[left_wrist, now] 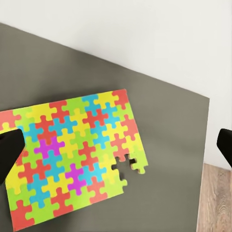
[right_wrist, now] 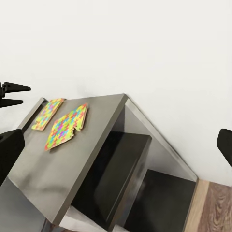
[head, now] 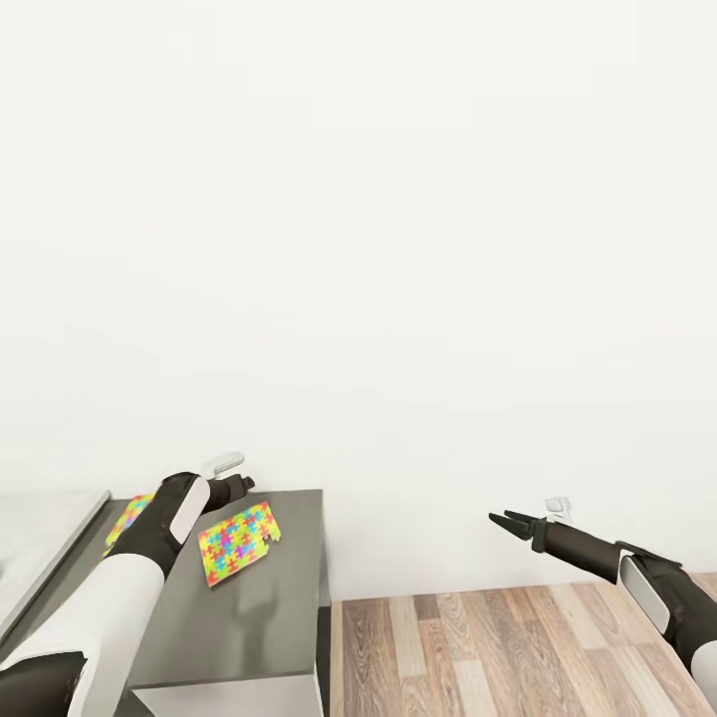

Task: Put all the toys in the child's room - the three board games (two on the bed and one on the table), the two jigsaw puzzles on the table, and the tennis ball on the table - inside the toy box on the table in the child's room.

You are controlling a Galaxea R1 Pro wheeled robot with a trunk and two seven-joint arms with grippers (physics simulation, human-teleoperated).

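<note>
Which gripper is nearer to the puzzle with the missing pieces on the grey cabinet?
The left. The left gripper hangs just above the far edge of the puzzle. The right gripper is well off to the side, over the wood floor.

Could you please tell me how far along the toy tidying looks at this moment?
Nothing looks done yet: both jigsaw puzzles, the nearer one and the farther one, lie flat on the dark cabinet top. In hand: the left pincer hovers open above the nearer puzzle, not gripping it. The right pincer hangs open over the floor. Every toy remains to be boxed.
</note>
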